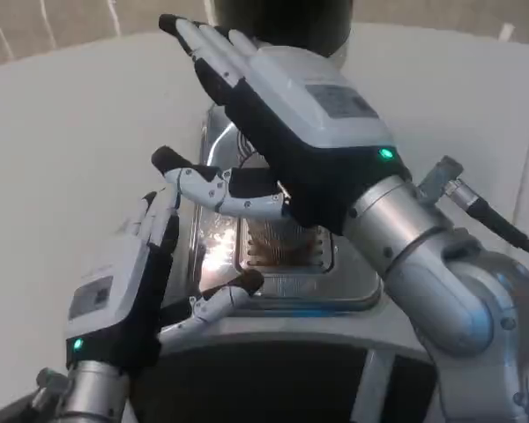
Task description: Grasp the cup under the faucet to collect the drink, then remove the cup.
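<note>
Over the dispenser's shiny drip tray (335,282), the right hand (291,115) hovers with fingers spread, empty. The left hand (128,295) is spread beside the tray above the white tabletop (62,150); the cup is hidden.

setting: robot test bench or lab demo station, not a lived-in kitchen. evidence: plain white table (62,159) spreading bare to the left of the left hand (128,295); a drinks dispenser with a polished steel drip tray (335,286) and slotted grille (282,247) lying directly below the right hand (282,115); dark cylindrical machine body (282,22) just beyond that hand's fingertips; silver forearm (441,273) with exposed cable and connector (476,207) behind the right hand; green indicator lights on both hands. beige floor at the far edge past the table.
</note>
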Controlling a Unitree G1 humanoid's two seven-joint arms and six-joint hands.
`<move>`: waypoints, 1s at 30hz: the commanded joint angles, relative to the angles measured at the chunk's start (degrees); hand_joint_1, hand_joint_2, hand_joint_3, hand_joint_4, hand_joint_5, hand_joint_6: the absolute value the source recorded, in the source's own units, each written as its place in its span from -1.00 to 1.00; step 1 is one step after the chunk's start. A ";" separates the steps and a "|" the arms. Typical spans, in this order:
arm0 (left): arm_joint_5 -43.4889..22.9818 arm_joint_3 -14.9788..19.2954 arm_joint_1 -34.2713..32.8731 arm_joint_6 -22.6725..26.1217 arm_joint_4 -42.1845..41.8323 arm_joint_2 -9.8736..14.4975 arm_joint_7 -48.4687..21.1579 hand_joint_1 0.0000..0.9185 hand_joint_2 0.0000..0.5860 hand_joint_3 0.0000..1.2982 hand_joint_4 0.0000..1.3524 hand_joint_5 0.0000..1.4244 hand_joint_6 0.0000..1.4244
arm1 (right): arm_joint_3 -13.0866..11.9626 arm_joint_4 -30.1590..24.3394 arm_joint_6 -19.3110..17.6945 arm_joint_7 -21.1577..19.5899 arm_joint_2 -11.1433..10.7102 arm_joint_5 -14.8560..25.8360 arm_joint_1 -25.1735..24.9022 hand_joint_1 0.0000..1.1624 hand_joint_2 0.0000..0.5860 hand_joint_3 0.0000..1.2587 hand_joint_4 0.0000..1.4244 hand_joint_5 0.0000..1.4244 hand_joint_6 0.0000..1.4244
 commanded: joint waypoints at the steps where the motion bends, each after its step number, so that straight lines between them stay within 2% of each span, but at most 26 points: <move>1: -0.50 -0.52 -0.93 -0.68 2.02 -0.33 1.27 -0.70 -0.74 -1.00 -1.00 -1.00 -0.89 | 1.28 1.03 -0.04 1.62 0.76 0.19 0.64 -0.02 0.49 -1.00 -1.00 -1.00 -1.00; 10: -0.45 -1.29 -3.72 -0.96 4.48 -0.34 2.06 -0.70 -0.75 -1.00 -1.00 -1.00 -0.89 | 0.10 0.15 -0.37 1.65 -0.01 0.54 2.12 -0.01 0.49 -1.00 -1.00 -1.00 -1.00; 14: -0.53 -1.53 -4.48 -1.25 5.15 -0.33 2.19 -0.70 -0.75 -1.00 -1.00 -0.99 -0.89 | -1.03 -0.78 -1.07 -0.20 0.02 0.41 3.37 -0.01 0.49 -1.00 -1.00 -1.00 -1.00; 17: -0.37 -1.90 -4.87 -1.27 5.40 -0.42 2.02 -0.70 -0.75 -1.00 -1.00 -0.99 -0.89 | -2.05 -2.01 -0.30 -1.34 0.20 -1.14 4.56 -0.01 0.50 -1.00 -1.00 -1.00 -1.00; 20: -0.27 -2.26 -5.15 -1.05 5.64 -0.56 1.96 -0.70 -0.75 -1.00 -1.00 -0.98 -0.89 | -3.79 -3.28 0.15 -3.36 1.06 -1.23 6.40 0.05 0.53 -1.00 -1.00 -1.00 -1.00; 25: -0.29 -2.76 -5.36 -1.03 5.67 -0.65 2.22 -0.70 -0.76 -1.00 -1.00 -0.98 -0.88 | -7.48 -6.29 -2.80 -13.50 4.37 0.51 11.84 0.11 0.57 -1.00 -1.00 -1.00 -1.00; 28: -0.24 -2.93 -5.25 -0.90 5.44 -0.79 2.40 -0.70 -0.75 -1.00 -1.00 -0.98 -0.88 | -7.38 -7.70 -5.98 -21.62 5.28 -2.42 14.26 0.10 0.57 -1.00 -1.00 -1.00 -1.00; 30: -0.18 -2.99 -5.15 -0.82 5.29 -0.85 2.58 -0.71 -0.75 -1.00 -1.00 -0.97 -0.88 | -7.10 -7.58 -6.54 -23.45 5.64 -3.43 14.49 0.10 0.57 -1.00 -1.00 -1.00 -1.00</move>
